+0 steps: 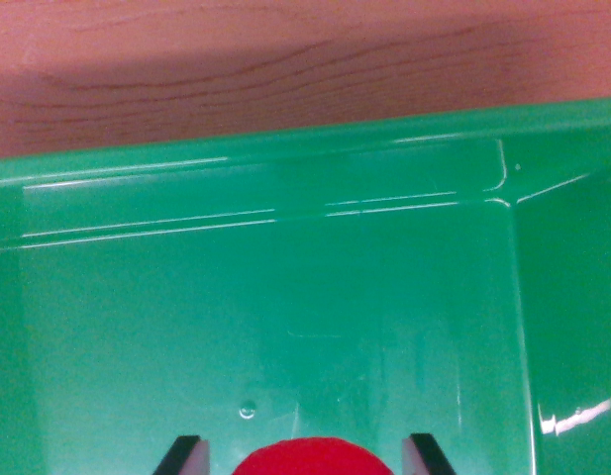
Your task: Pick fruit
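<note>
Round red fruit (313, 457) cropped at near edge between pincer (307, 455) tips, grip unclear, over green plastic bin (285, 168) on wooden tabletop (236, 59).

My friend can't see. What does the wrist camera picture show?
A round red fruit sits between the two fingertips of the robot's claw at the bottom edge, above the floor of a green plastic bin. Beyond the bin's far rim lies a reddish wooden table.

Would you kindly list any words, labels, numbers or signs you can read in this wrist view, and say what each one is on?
None: no text, label, number or sign shows on the green plastic bin, the wooden table, the red fruit or the pincer fingertips. The bin's only marks are faint moulding lines and light glints.
</note>
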`<action>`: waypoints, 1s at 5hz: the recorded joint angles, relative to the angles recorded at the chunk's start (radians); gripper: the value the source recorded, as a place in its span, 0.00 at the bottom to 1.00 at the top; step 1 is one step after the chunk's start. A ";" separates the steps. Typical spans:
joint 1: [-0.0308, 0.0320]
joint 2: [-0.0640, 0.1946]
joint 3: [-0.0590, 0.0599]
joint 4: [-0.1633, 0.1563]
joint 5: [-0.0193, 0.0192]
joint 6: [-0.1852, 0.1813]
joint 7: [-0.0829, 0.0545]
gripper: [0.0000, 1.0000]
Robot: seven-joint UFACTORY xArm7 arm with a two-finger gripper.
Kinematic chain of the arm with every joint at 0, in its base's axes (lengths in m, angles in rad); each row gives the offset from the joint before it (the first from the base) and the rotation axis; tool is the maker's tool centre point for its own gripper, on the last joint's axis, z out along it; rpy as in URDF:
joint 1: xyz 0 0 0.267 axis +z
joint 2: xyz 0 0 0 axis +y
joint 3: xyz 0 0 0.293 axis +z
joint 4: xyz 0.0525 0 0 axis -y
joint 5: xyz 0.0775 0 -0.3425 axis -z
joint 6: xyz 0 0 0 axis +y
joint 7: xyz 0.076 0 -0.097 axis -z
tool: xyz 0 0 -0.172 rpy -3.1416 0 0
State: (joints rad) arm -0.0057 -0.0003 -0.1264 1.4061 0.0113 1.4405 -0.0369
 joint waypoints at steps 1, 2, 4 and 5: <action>0.0006 -0.010 -0.001 0.018 -0.0022 0.029 0.002 1.00; 0.0006 -0.010 -0.001 0.018 -0.0022 0.029 0.002 1.00; 0.0011 -0.019 -0.001 0.034 -0.0041 0.053 0.003 1.00; 0.0014 -0.026 -0.001 0.046 -0.0056 0.072 0.005 1.00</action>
State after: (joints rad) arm -0.0042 -0.0265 -0.1277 1.4517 0.0057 1.5121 -0.0323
